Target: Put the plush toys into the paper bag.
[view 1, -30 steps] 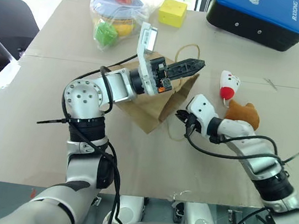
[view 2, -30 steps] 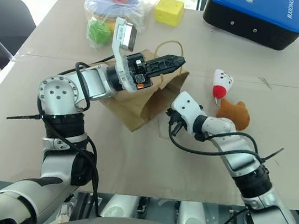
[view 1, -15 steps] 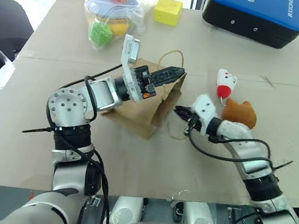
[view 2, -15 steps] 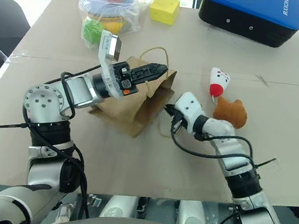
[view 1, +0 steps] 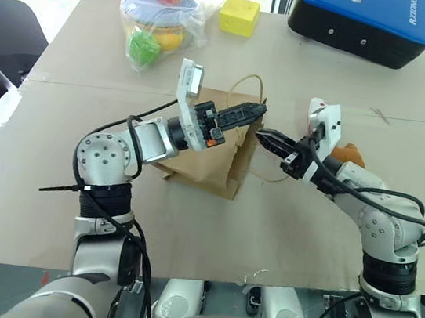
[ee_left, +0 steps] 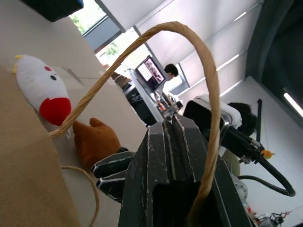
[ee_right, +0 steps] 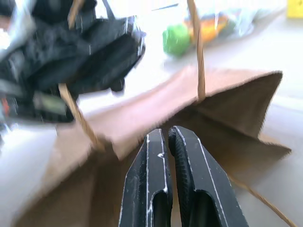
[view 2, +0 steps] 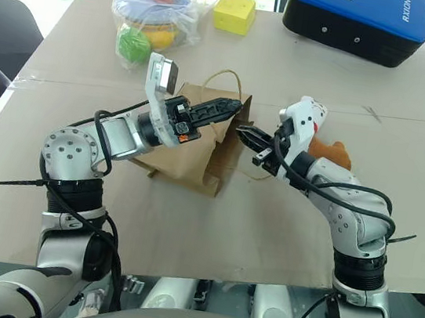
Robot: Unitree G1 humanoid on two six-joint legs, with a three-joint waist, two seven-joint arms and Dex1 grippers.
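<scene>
two robot hands are meeting over the paper bag [view 1: 212,153], which is sitting near the middle of the cardboard-covered bench [view 1: 312,236] with its mouth facing the robot's right. the left hand [view 1: 255,111] is reaching over the bag's upper edge with its black fingers pressed together, and one tan string handle [ee_left: 199,85] is arching over them in the left wrist view; whether the fingers are actually pinching the string cannot be told. the right hand [view 1: 267,138] is hovering just beside the bag's opening, its two fingers pressed together on nothing, pointing toward the left hand. a second string loop [view 1: 264,173] is lying on the bench under the right hand.

both plush toys are lying on the bench outside the bag, to its right and behind the right arm: the white chicken-like toy [ee_left: 41,93] with a red front, and the brown fuzzy toy [ee_left: 94,142] just beside it.

at the far side of the bench, a clear plastic bag of colourful toys [view 1: 163,11] is resting next to a yellow cube [view 1: 240,16], and a blue-and-black case [view 1: 362,22] is occupying the far right corner.
</scene>
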